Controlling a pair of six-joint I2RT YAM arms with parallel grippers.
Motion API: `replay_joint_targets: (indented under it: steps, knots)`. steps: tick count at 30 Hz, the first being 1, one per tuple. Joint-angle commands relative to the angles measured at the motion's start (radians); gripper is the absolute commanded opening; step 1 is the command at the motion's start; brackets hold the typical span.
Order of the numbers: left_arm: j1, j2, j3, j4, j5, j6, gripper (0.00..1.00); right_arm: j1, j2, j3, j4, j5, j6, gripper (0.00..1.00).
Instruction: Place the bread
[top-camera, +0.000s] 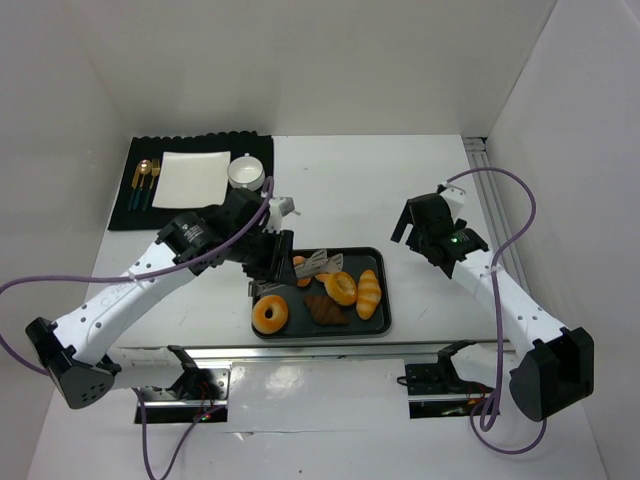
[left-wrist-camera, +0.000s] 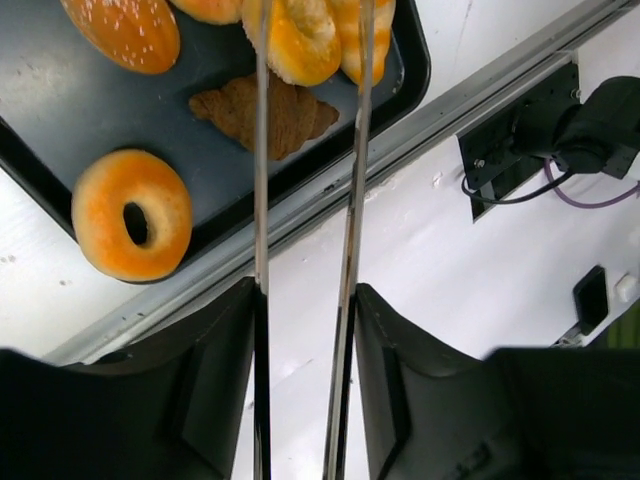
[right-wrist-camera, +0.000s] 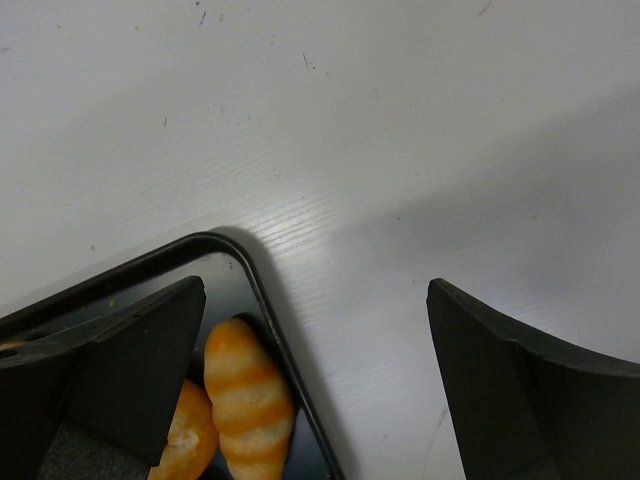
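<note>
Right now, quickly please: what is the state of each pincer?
Left pincer: closed on the tongs.
Right pincer: open, holding nothing.

Light in the overhead view is bright and even from above; the white counter (top-camera: 400, 180) nearly washes out, and I see only soft, faint shadows under the arms. In the left wrist view the tongs (left-wrist-camera: 261, 150) catch pale glints, while the left gripper (left-wrist-camera: 305, 300) is a black, underexposed mass. In the right wrist view a broad grey shadow crosses the counter diagonally, and the right gripper (right-wrist-camera: 312, 300) looks dark and slightly soft.
</note>
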Motion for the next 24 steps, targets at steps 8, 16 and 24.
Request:
replay_joint_targets:
  steps: [8,16,24]
  knots:
    - [-0.021,-0.006,-0.112,0.085,-0.037,-0.140,0.56,0.009,-0.031,0.003,0.032,-0.013,0.002,0.99]
    - [-0.021,0.017,-0.201,0.194,0.045,-0.149,0.59,0.009,-0.031,0.003,0.032,-0.004,-0.007,0.99]
    - [-0.031,0.046,-0.177,0.199,0.059,-0.149,0.35,0.009,-0.040,0.003,0.023,-0.004,-0.007,0.99]
